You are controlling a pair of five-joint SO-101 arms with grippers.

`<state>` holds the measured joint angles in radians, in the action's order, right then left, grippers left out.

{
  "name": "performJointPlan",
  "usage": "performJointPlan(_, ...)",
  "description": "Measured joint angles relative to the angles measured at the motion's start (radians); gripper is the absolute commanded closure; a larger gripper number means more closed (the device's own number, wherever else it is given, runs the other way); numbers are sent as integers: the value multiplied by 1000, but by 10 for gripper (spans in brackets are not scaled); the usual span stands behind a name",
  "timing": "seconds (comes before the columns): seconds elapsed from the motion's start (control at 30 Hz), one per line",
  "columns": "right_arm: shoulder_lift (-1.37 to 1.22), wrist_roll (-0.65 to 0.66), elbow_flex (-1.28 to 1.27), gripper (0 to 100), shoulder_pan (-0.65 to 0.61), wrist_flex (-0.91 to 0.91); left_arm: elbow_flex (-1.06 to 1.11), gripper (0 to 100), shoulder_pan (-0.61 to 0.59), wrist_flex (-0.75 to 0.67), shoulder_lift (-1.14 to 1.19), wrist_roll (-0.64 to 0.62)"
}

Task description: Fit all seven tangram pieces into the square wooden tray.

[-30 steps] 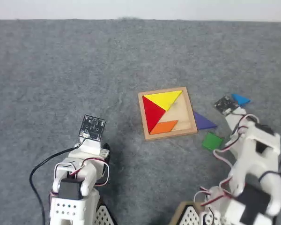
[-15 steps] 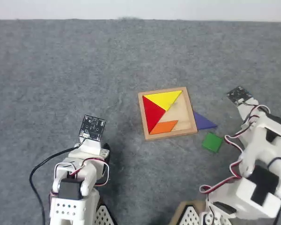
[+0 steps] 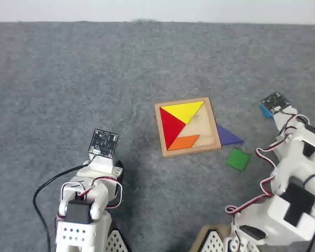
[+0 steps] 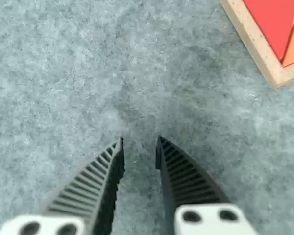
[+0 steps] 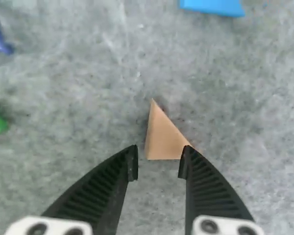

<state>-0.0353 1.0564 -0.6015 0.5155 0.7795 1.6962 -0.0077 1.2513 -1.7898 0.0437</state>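
The right gripper (image 5: 158, 149), jaws apart, hovers over a small tan triangle (image 5: 159, 139) lying flat on the grey, felt-like bench (image 5: 63, 73), well apart from the square wooden tray (image 3: 193, 150). A clean pick likely means straddling the thin, sharp-cornered piece squarely across its edges. The left gripper (image 4: 139, 142), slightly parted, rests near the tray's corner.

Yellow piece (image 3: 184, 111), red piece (image 3: 170, 126), orange piece (image 3: 185, 142), purple piece (image 3: 228, 136), green piece (image 3: 238, 159), blue piece (image 5: 211, 7) and tan piece (image 5: 160, 138) show
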Motion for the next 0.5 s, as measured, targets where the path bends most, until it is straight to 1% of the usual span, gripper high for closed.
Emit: performJointPlan(0.5,-267,0,256,844,-2,35,0,899,0,0,0,0)
